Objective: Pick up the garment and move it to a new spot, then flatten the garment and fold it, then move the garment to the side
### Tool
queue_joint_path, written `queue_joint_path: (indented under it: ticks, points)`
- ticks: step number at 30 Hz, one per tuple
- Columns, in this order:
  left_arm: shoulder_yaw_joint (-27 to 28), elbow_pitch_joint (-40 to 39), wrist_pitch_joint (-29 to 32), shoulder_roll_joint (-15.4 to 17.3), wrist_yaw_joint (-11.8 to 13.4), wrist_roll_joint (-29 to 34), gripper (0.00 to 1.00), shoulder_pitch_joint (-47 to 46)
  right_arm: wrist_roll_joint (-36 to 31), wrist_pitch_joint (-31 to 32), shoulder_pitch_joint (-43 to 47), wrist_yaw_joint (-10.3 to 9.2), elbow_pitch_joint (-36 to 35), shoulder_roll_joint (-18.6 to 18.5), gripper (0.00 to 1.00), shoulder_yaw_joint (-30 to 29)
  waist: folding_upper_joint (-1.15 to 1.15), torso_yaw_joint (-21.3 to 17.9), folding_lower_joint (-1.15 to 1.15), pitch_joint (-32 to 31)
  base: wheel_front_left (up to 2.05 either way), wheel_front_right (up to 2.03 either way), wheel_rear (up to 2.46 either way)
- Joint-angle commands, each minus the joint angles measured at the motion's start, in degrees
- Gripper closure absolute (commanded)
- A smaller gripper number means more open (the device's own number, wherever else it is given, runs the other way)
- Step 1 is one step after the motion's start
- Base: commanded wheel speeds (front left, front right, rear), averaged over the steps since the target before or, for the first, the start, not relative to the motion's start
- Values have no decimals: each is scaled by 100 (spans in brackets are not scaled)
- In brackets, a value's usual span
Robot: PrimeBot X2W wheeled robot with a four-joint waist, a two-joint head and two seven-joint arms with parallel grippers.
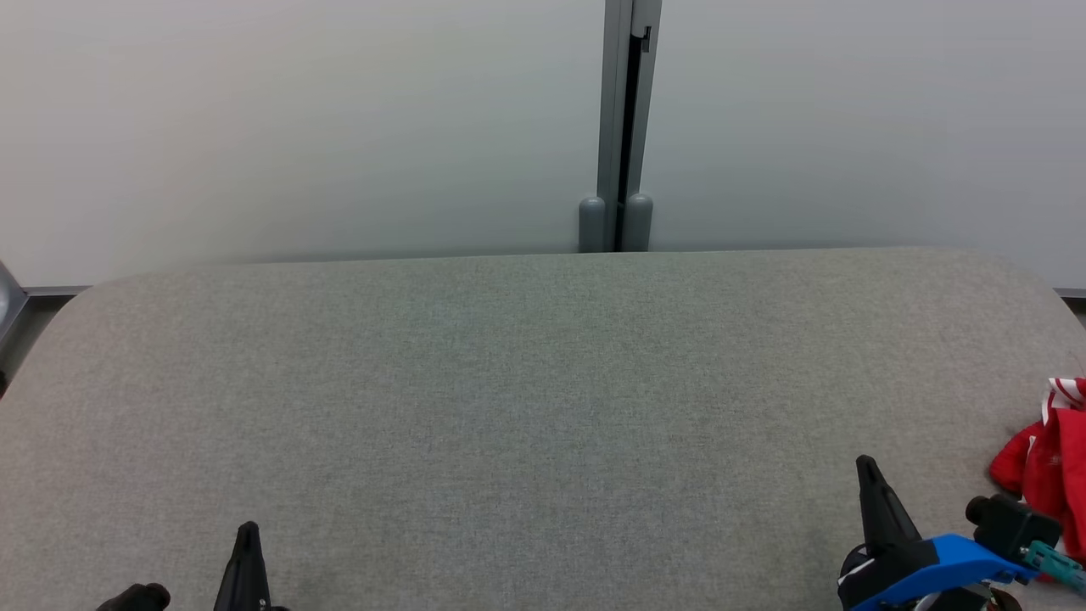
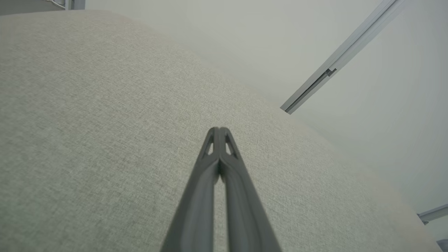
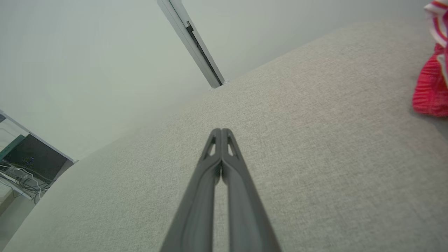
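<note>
A red garment (image 1: pixel 1049 467) with white stripes lies bunched at the far right edge of the grey fabric table (image 1: pixel 526 399), partly cut off by the head view's border. The right wrist view catches the same garment (image 3: pixel 431 91) at its right edge. My right gripper (image 1: pixel 867 467) hovers over the table just left of the garment, fingers pressed together with nothing between them (image 3: pixel 221 132). Down at the lower left, my left gripper (image 1: pixel 247 530) is shut and empty too (image 2: pixel 218 130), far from the garment.
A pale wall with a grey vertical post (image 1: pixel 624 127) stands behind the table's far edge. The table's corners are rounded. Off the table's left end, a dark monitor and cables (image 3: pixel 31 164) show low down.
</note>
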Motion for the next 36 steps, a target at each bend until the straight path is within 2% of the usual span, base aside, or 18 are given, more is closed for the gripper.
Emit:
queue_joint_path:
  ticks: [1,36]
  points:
    - [21,-133,46,21,5,-229,100,-234,266,46,-79,0,-147,-37,100,-23,0,-1,0,5,0,0,0]
    - [186,-533,721,-46,9,-2747,100,-565,3023,715,-78,1,-712,-63,100,-163,0,-28,0,114,0,0,0]
